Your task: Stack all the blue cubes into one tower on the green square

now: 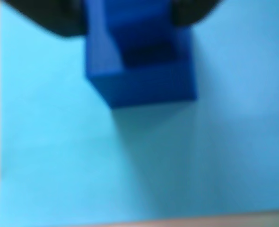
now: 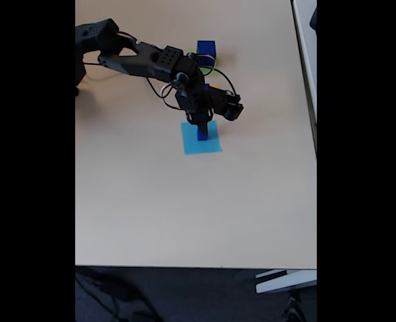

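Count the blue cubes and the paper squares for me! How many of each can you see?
Dark blue cubes: 3, one over the light-blue square at the end effector, one partly hidden by the arm, one farther back.
Light-blue paper squares: 1.
Green paper squares: 1, just an edge peeking from under the far cube.
Yellow paper squares: 1, just a bit showing by the arm.
Total: 6.

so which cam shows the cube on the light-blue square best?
Wrist view: the cube is large in frame, though blurred, sitting on the light-blue square. In the fixed view it is small and partly hidden under the arm.
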Motion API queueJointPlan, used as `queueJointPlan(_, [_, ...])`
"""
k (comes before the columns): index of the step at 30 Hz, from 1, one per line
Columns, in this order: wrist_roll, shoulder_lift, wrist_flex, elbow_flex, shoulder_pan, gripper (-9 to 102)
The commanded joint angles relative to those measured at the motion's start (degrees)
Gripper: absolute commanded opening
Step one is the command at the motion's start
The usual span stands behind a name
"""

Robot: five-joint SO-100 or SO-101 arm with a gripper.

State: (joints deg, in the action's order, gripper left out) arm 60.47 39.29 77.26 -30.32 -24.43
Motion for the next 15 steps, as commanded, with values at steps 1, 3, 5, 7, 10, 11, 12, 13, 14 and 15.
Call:
queueJointPlan(1, [-0.53, 3.16, -0.09, 0.35, 0.0, 12])
queueJointPlan(3, [-0.97, 3.16, -0.18, 0.62, 0.0, 13])
queueJointPlan(5, [-1.67, 2.99, -0.18, 1.58, 0.18, 13])
queueJointPlan(7, [-2.29, 2.81, -0.09, 2.9, 0.53, 13])
queueJointPlan(10, [-2.9, 2.29, 0.18, 6.42, 1.58, 14])
queueJointPlan(11, [-3.08, 2.02, 0.26, 7.91, 2.02, 14])
queueJointPlan(12, [-3.08, 1.93, 0.35, 9.49, 2.55, 14])
queueJointPlan(13, [-2.9, 1.85, 0.53, 11.07, 3.16, 14])
queueJointPlan(14, [-2.81, 1.76, 0.53, 12.83, 3.78, 14])
queueJointPlan(15, [-2.29, 1.67, 0.53, 14.33, 4.39, 15])
